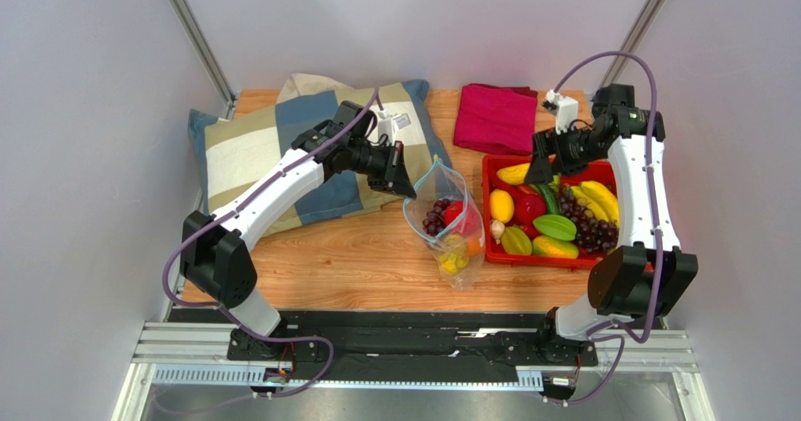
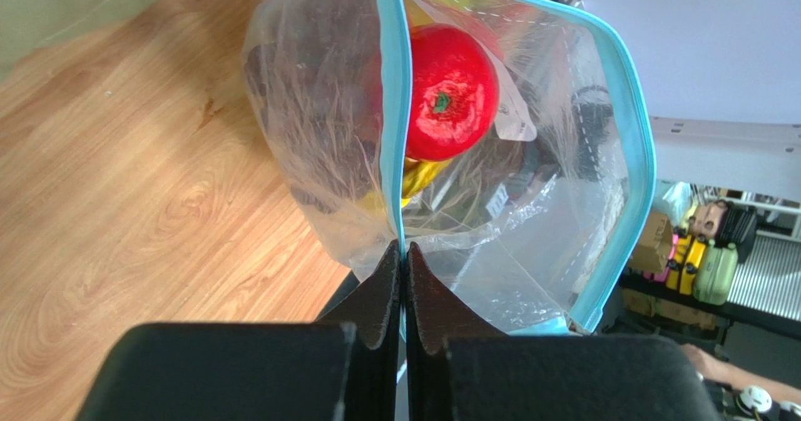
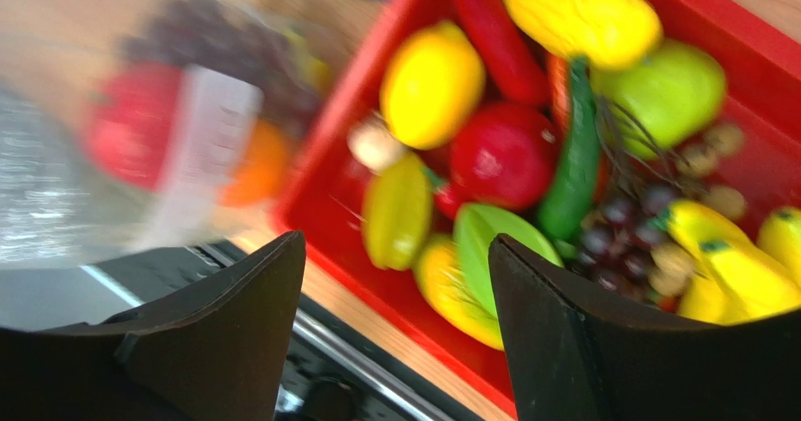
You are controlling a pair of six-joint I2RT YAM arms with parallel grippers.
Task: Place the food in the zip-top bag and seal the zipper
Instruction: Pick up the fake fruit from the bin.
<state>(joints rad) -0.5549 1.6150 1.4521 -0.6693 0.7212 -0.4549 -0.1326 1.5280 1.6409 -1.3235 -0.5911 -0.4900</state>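
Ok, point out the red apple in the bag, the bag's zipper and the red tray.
red apple (image 2: 456, 83): left wrist view, glossy skin beside the stem.
zipper (image 2: 398, 111): left wrist view, middle of the left teal strip.
red tray (image 3: 752, 53): right wrist view, bare red wall.

One zip-top bag (image 2: 536, 252), one red tray (image 1: 493, 255), one cushion (image 1: 254, 154), one cloth (image 1: 495, 118).

Robot lab test cell: white enclosure panels (image 1: 85, 111), aluminium frame struts (image 1: 196, 36), slotted base rail (image 1: 188, 353), wooden tabletop (image 1: 357, 261).
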